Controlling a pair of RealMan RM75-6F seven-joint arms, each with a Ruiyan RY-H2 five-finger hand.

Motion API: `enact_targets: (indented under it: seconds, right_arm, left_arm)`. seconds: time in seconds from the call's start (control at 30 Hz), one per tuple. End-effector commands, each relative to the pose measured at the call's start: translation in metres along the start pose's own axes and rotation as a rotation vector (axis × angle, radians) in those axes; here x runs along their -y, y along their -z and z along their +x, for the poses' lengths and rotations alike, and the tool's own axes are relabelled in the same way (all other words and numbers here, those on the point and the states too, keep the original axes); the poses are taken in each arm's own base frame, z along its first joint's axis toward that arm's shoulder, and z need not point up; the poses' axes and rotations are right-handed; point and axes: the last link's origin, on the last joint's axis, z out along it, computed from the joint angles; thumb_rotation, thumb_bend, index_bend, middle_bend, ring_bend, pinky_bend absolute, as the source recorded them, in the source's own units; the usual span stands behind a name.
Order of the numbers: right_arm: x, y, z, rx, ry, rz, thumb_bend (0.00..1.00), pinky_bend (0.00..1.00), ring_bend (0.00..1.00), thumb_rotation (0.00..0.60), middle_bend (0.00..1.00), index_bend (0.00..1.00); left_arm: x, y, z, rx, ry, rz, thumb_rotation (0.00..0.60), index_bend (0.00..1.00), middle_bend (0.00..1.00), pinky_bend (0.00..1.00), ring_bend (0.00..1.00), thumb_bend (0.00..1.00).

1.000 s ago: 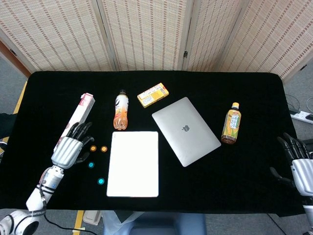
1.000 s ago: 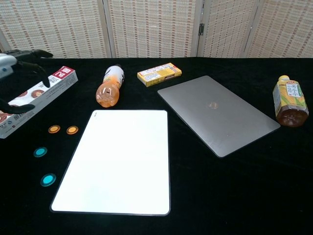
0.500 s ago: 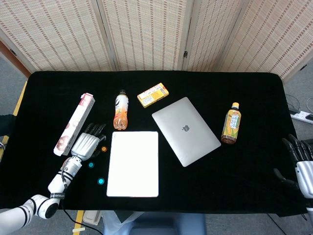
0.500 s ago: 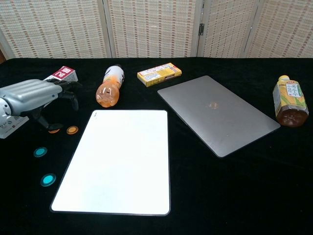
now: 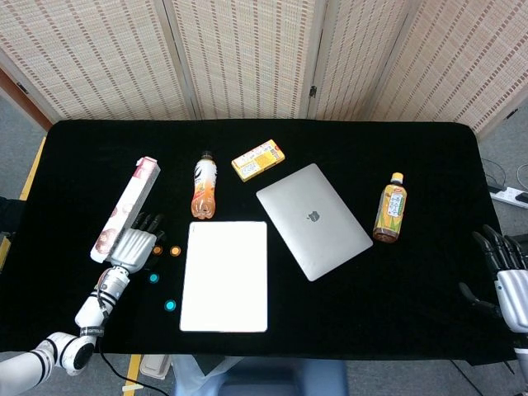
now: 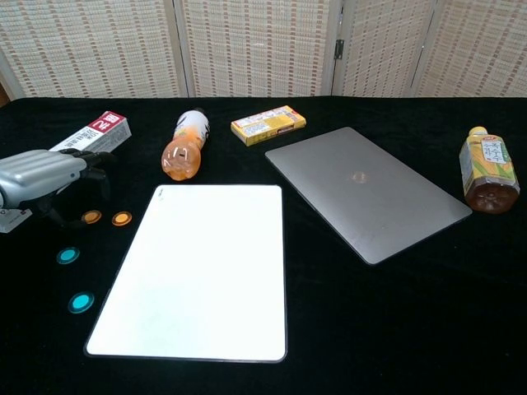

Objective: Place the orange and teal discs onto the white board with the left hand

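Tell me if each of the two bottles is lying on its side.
The orange bottle just above the white board lies flat. The tea bottle right of the laptop lies flat too.

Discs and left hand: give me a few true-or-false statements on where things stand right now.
1. All four discs lie on the black cloth, none on the white board. True: two orange discs and two teal discs sit left of the board.
2. The left hand holds a teal disc. False: it hovers beside the orange discs, holding nothing visible.
3. The laptop is open. False: its lid is closed.
4. The orange bottle lies on its side beyond the board. True.
5. The right hand rests on the tea bottle. False: it is at the table's right edge, apart from the bottle.
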Motion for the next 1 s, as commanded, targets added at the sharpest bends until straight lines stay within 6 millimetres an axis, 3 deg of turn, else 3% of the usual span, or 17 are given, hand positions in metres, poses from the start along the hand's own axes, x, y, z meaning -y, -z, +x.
enact_targets:
  seconds: [0.03, 1.0]
  right_arm:
    - [0.0, 0.0, 0.0, 0.0, 0.001, 0.001, 0.32, 0.0, 0.0, 0.6, 0.0, 0.0]
    - [0.0, 0.004, 0.002, -0.007, 0.001, -0.012, 0.32, 0.0, 0.0, 0.6, 0.0, 0.0]
  left_arm:
    - [0.001, -0.001, -0.003, 0.004, 0.01, 0.006, 0.6, 0.4, 0.05, 0.0, 0.0, 0.36]
    - [0.008, -0.011, -0.015, 0.042, 0.028, 0.038, 0.6, 0.51, 0.05, 0.0, 0.0, 0.39]
